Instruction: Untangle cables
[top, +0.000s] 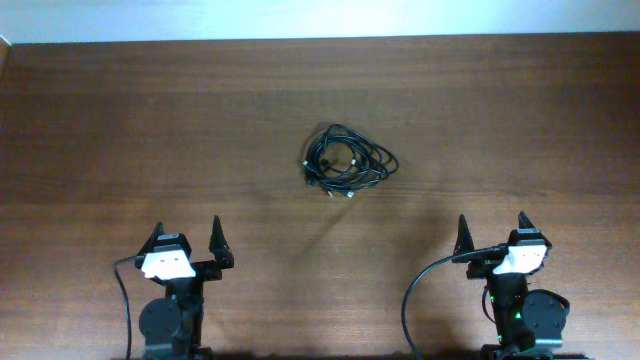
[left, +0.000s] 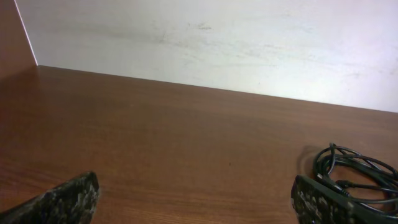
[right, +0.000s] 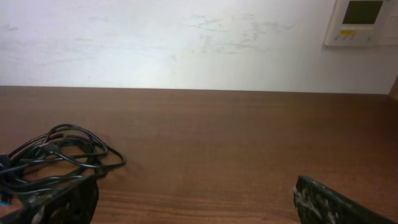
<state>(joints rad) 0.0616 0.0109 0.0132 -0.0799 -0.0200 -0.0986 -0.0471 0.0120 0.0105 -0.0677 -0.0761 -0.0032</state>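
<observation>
The cables (top: 347, 160) lie bunched in one small black knot with a few pale plug tips near the middle of the wooden table. The knot shows at the right edge of the left wrist view (left: 357, 174) and at the left of the right wrist view (right: 59, 155). My left gripper (top: 187, 240) is open and empty near the front left, well short of the knot. My right gripper (top: 492, 232) is open and empty near the front right, also apart from it. Their fingertips show wide apart in the left wrist view (left: 196, 199) and the right wrist view (right: 196, 199).
The brown wooden table (top: 120, 130) ends at a pale wall (left: 205, 43) at the back. A wall-mounted control panel (right: 364, 22) hangs at the upper right of the right wrist view. Thicker black cables (top: 415, 300) run from the arm bases at the front.
</observation>
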